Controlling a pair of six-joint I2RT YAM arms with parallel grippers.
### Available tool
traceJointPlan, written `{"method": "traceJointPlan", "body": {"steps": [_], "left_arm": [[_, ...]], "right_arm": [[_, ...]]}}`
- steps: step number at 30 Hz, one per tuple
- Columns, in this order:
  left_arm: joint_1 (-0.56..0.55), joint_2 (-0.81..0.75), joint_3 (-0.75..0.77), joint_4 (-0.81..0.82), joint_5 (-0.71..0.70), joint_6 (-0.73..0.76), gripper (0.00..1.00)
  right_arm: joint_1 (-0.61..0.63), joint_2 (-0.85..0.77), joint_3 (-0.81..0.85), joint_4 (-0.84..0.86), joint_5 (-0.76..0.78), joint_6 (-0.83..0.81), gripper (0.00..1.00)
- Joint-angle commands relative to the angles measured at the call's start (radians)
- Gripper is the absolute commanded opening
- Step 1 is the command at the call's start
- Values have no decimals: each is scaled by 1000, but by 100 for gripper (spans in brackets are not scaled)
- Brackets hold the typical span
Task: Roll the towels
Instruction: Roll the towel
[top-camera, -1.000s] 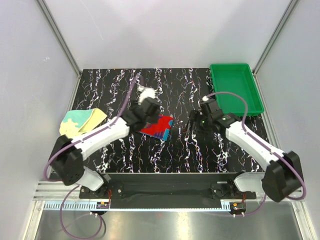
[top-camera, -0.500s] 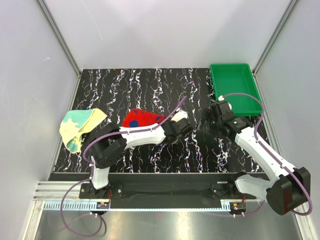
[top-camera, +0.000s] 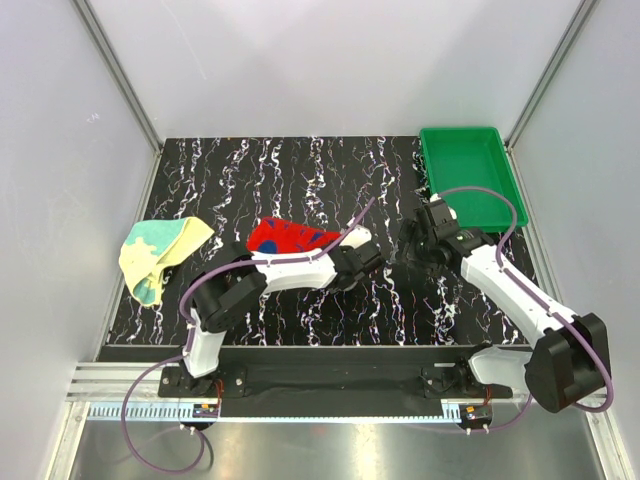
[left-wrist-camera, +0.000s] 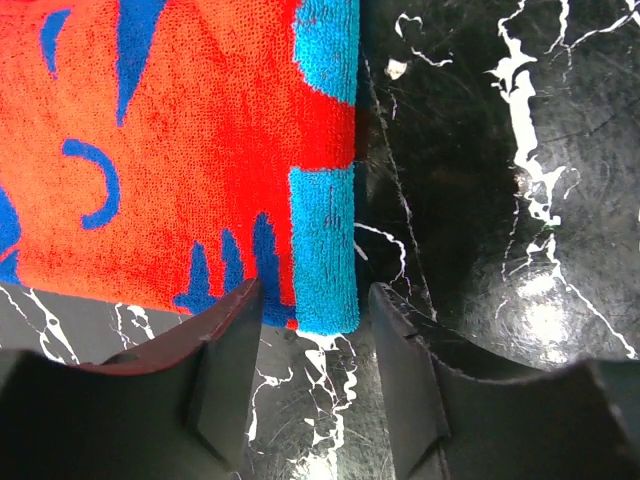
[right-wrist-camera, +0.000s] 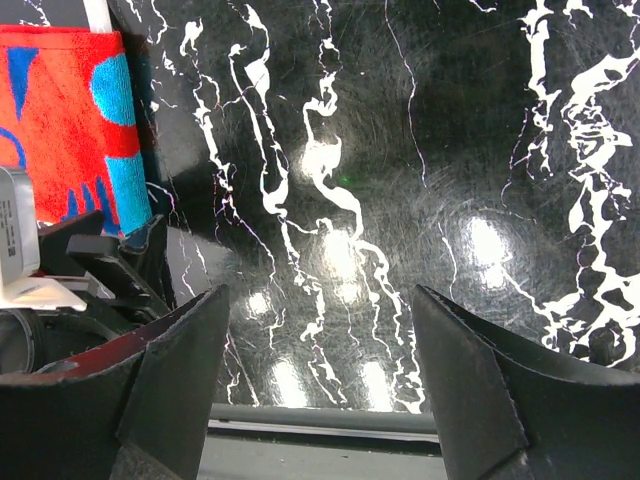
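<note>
red towel (left-wrist-camera: 180, 150) corner now between closing left fingers (left-wrist-camera: 225, 370).

Left arm (top-camera: 290, 268) lies across red towel's (top-camera: 285, 236) near side; open tabletop (top-camera: 330, 175) beyond

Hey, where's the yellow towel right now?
In the top view, the yellow towel lies crumpled at the table's left edge, left of the red towel and far from the green tray.

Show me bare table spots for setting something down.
Free: the back strip left of the green tray; the near patch between left gripper and right arm. Crowded: the middle, where red towel, left gripper and right gripper meet; yellow towel fills the left edge.
</note>
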Motion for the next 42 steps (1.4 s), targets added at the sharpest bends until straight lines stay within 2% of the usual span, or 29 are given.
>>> {"method": "traceJointPlan", "body": {"steps": [1,4,5,7,8,11,12,13,16,21,24,25,27,32,35,38,42], "left_arm": [[0,25,-1,-13,-2,-48,49],[0,42,3,-27,-19,-59,43],[0,52,4,-28,-17,-62,37],[0,56,9,-30,-14,-62,31],[0,57,9,-30,-14,-64,21],[0,57,10,-20,-13,-57,12],[0,56,12,-22,-11,-54,4],[0,56,18,-22,-8,-53,0],[0,34,39,-24,27,-44,0],[0,-32,73,4,237,-60,0],[21,-107,1,122,426,-82,0],[44,-154,-28,206,470,-96,0],[75,-199,-126,294,613,-139,0],[233,-309,-341,634,951,-281,0],[316,-316,-457,798,1068,-362,0],[359,-300,-505,854,1109,-408,0],[394,-287,-559,921,1119,-491,0]], "right_arm": [[-8,14,37,40,-16,-9,80],[-8,17,27,48,-26,-4,80],[-6,17,24,54,-29,-2,80],[-8,17,20,56,-30,-1,80],[-8,16,20,54,-30,-2,80],[-9,12,20,49,-24,-5,80],[-13,11,20,48,-23,-7,80],[-14,8,20,45,-21,-8,80],[-25,-4,27,28,-4,-21,80],[-55,-38,43,-30,45,-35,80],[-75,-46,49,-38,19,-42,80],[-77,-47,53,-38,11,-42,80],[-77,-43,58,-36,-10,-47,80],[-77,-20,63,-14,-53,-55,80],[-77,6,63,9,-98,-48,79],[-77,37,60,55,-166,-48,78],[-75,66,31,193,-403,-64,73]]}}
